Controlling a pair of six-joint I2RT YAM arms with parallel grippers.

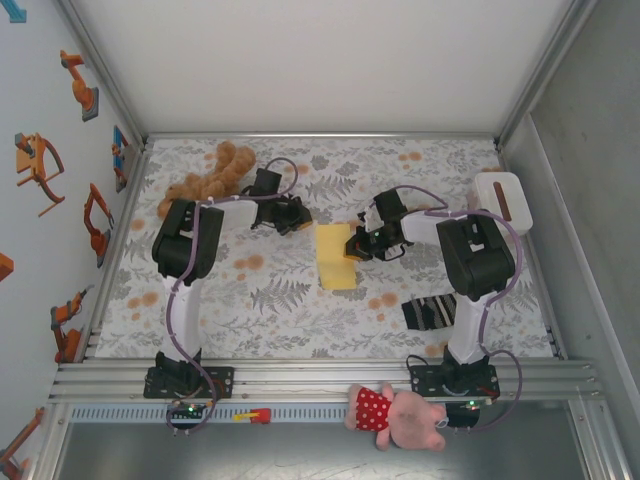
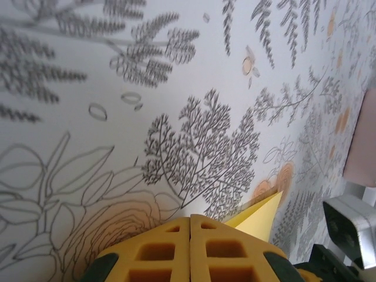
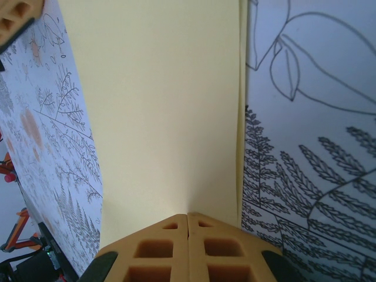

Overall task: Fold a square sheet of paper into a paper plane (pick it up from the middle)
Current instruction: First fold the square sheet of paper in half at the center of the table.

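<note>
Top external: the folded paper [image 1: 337, 256] lies flat mid-worktop [image 1: 300, 310], between both arms. The left end effector [image 1: 297, 216] sits just off its far-left corner. The right end effector [image 1: 362, 245] meets its right edge.

Left wrist: the pads are pressed together with nothing between them. A paper corner [image 2: 258, 212] shows just right of the tip.

Right wrist: the pads are likewise closed and empty, with the tip over the paper [image 3: 170, 106].

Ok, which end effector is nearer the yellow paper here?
Right. The right end effector sits shut over the paper at its right edge. The left end effector, also shut, is over the tablecloth just off the paper's far-left corner.
</note>
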